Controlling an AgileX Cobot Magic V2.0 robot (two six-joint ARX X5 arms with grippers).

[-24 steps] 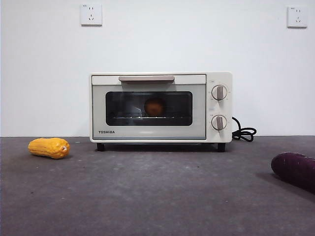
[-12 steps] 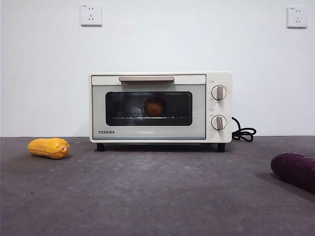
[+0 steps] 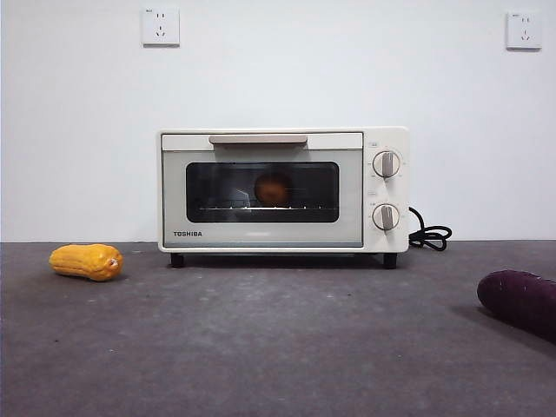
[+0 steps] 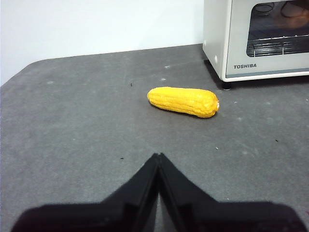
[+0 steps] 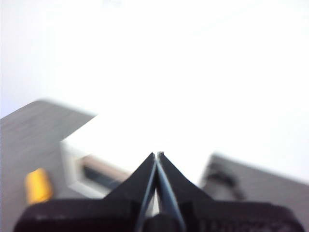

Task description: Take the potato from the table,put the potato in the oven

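potato [image 3: 273, 188] sits inside oven [image 3: 283, 190], door closed | both grippers clenched, holding nothing | job looks done, keep arms away

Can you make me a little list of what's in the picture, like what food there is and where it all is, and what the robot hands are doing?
potato: inside the oven, on the rack behind the glass door
oven door: closed
corn: lying on the table, off to one side of the oven
purple vegetable: lying on the table on the other side, partly out of view
left gripper: shut, holding nothing, above the table near the corn
right gripper: shut, holding nothing, blurry view
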